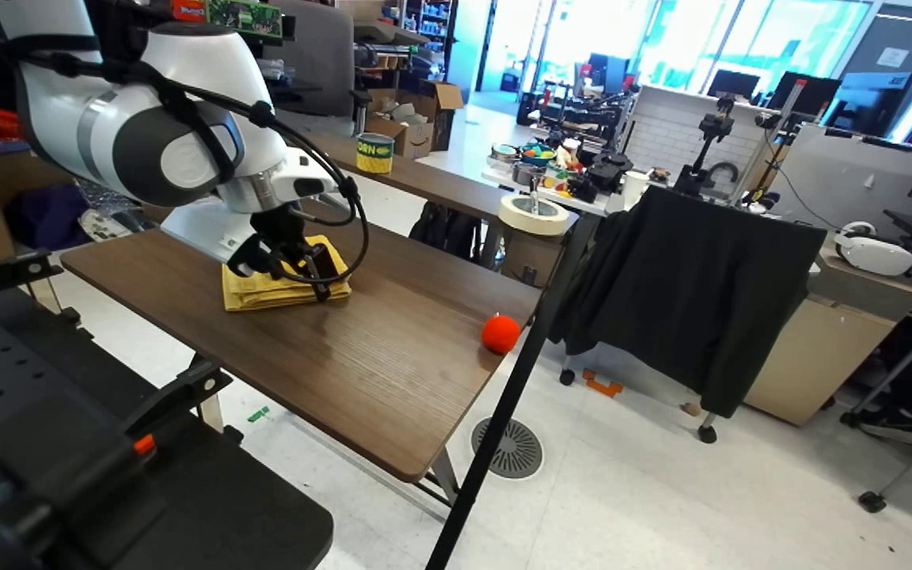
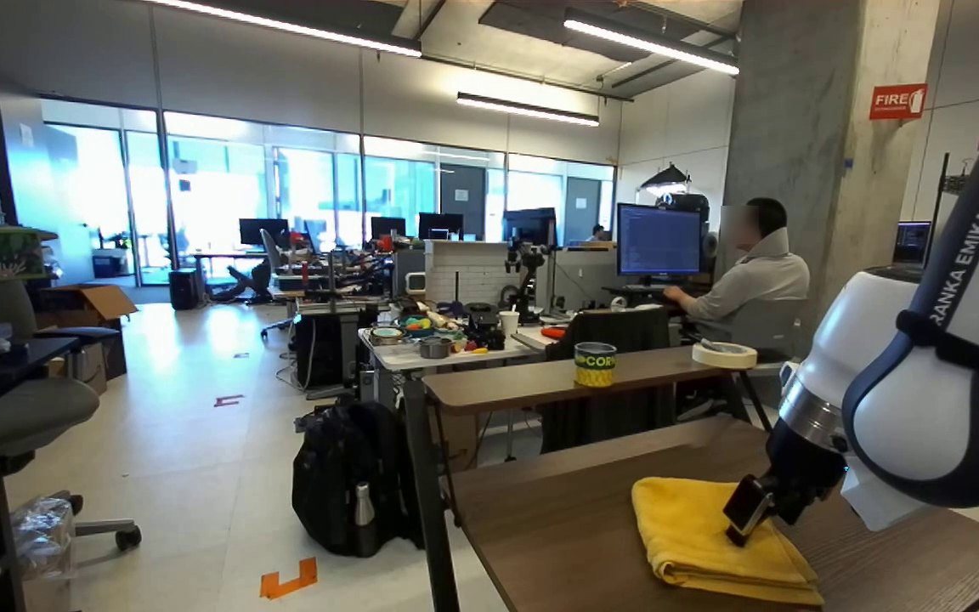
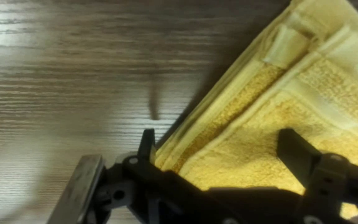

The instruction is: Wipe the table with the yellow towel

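Robotiq gripper (image 3: pixel 218 137): jaws spread, nothing grasped; in wrist view one stands just outside the folded edge of the yellow towel (image 3: pixel 269 118), the other over its top. Towel lies folded on the dark wood-grain table (image 1: pixel 393 340). Step, judged: grasping. Best to lower until every layer sits between the jaws, lest only the top fold lifts; clench firmly, then drag flat, skirting the orange-red ball (image 1: pixel 501 335).

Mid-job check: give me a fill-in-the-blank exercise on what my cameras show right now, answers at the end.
1. The yellow towel on the table is ____ (folded or spread out).
2. The fingers at the towel stand ____ (open or shut).
3. The vegetable named on the can is ____.
4. The orange ball is ____ the towel (touching or apart from).
Missing words: folded; open; corn; apart from.
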Available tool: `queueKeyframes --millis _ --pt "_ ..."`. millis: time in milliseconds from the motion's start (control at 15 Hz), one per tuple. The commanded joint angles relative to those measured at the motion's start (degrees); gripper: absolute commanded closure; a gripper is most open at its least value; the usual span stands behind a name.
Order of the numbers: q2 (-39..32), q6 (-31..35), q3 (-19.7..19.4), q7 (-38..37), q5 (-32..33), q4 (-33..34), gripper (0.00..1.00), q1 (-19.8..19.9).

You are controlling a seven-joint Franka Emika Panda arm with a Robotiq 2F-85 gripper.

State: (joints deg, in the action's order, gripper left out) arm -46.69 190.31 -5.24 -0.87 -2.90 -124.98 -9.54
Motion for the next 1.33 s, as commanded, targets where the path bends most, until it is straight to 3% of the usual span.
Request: queueKeyframes --millis 0,200,333,600,733,867,1133,1267 --pt "0.02 -0.07 0.09 0.02 0.18 0.04 0.0 0.31" --pt "-0.41 0.84 0.69 -0.44 -0.11 0.93 0.0 0.57" --pt "-2.62 -1.24 -0.37 -3.11 -2.64 6.2 0.0 0.46" --pt "-9.23 -6.67 -6.25 -9.82 -8.96 19.45 0.0 -1.66" --pt "-9.34 -10.85 -6.49 -11.31 -8.45 21.83 0.0 -1.62" --pt "-5.43 -14.48 -3.06 -9.75 -6.05 20.38 0.0 0.19" --pt "1.54 -16.02 -1.07 -7.78 -2.99 16.21 0.0 -1.94" --pt "2.89 -18.41 -1.89 -8.49 -1.71 15.87 0.0 -4.23"
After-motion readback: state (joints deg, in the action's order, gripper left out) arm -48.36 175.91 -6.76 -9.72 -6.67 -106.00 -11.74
